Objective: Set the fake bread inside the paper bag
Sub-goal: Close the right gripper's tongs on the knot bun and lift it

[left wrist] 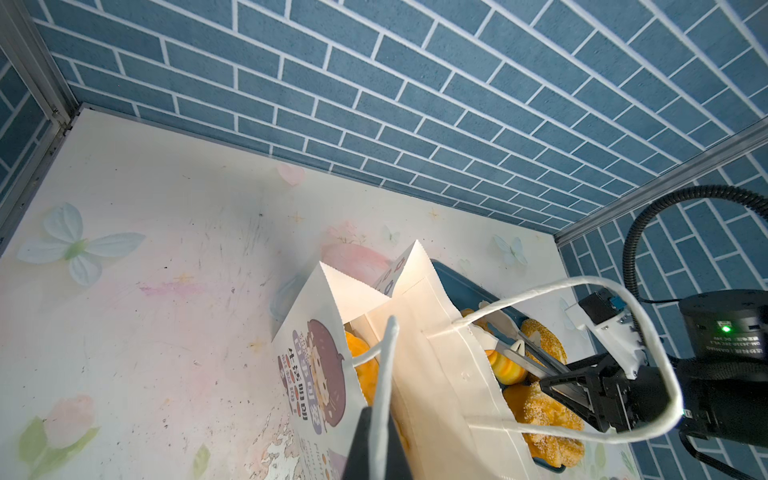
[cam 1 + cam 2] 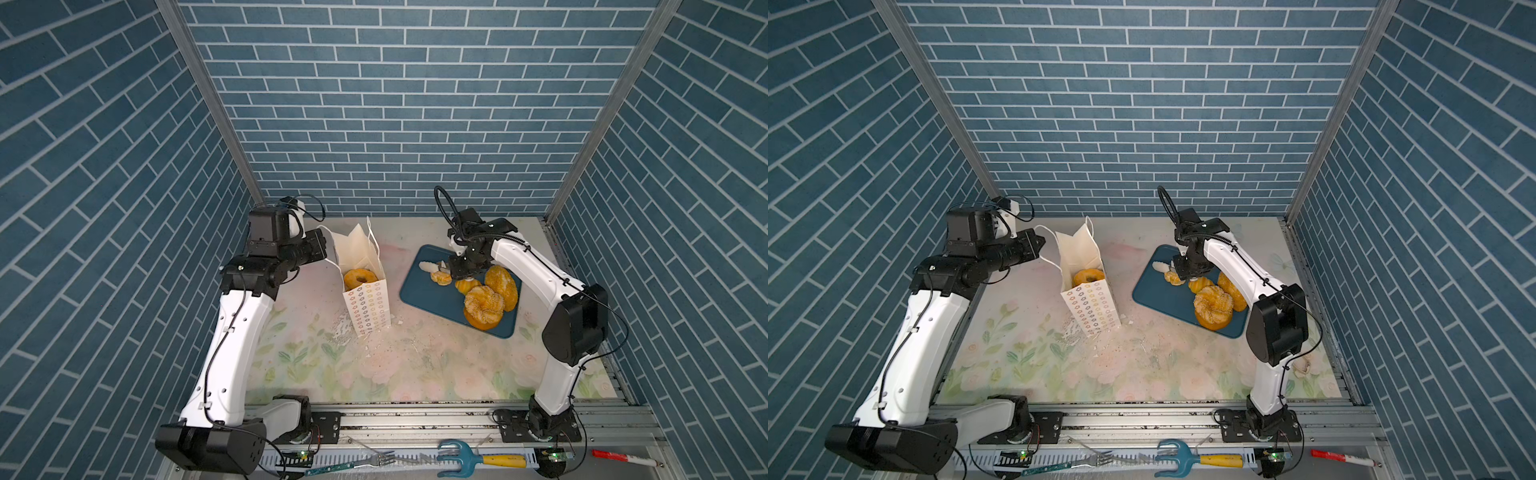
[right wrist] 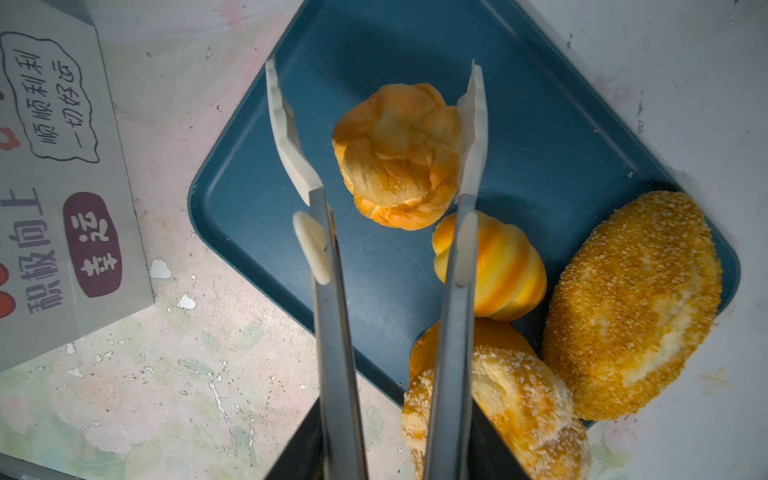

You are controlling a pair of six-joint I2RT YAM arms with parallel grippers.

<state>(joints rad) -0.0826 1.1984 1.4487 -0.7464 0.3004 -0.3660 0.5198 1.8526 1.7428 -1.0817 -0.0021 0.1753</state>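
The white paper bag (image 2: 368, 307) stands upright left of centre, and a ring doughnut (image 2: 360, 277) shows in its open mouth. My left gripper (image 1: 376, 449) is shut on one of the bag's white handles (image 1: 384, 374). On the dark blue tray (image 3: 374, 41) lie a small golden bun (image 3: 399, 153), a ridged roll (image 3: 498, 266), an oval crumb-coated bun (image 3: 631, 303) and a twisted crumb-coated bun (image 3: 511, 407). My right gripper (image 3: 395, 461) holds metal tongs (image 3: 328, 291). Their white tips stand apart on either side of the small bun, and one tip touches it.
White flakes and crumbs litter the floral tabletop (image 2: 415, 365) in front of the bag. A fork (image 2: 374, 459), a blue hand rake with a yellow handle (image 2: 478, 459) and a red marker (image 2: 623, 457) lie on the front rail. Blue brick walls enclose three sides.
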